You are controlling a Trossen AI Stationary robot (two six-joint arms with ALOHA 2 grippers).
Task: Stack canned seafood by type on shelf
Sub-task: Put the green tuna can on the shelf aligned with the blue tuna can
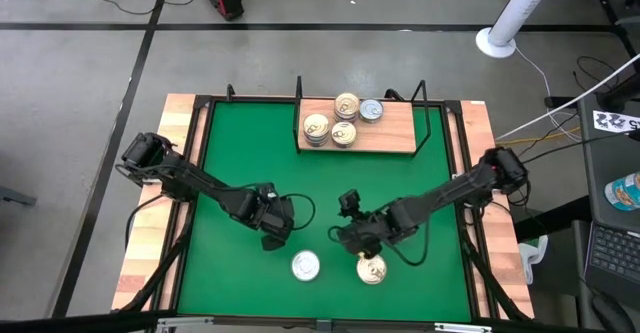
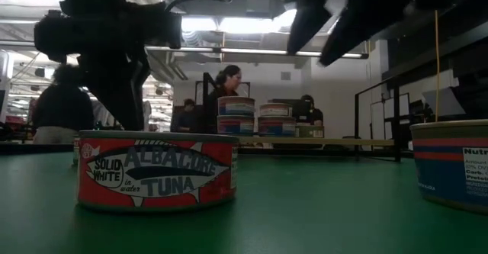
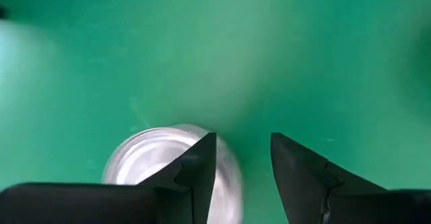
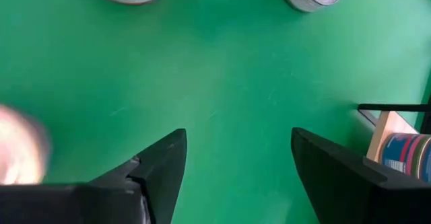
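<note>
Left gripper part-open, empty, above a silver-topped tin; right gripper wide apart, empty.

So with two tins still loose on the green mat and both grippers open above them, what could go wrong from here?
1. The open left gripper sits offset from the silver-topped round tin; closing now may clip its rim and push it aside.
2. The open right gripper works close beside the left one, above the gold-topped round tin, so the arms could collide.
3. The light wooden shelf already carries stacked tins; a careless placement could topple them.
</note>
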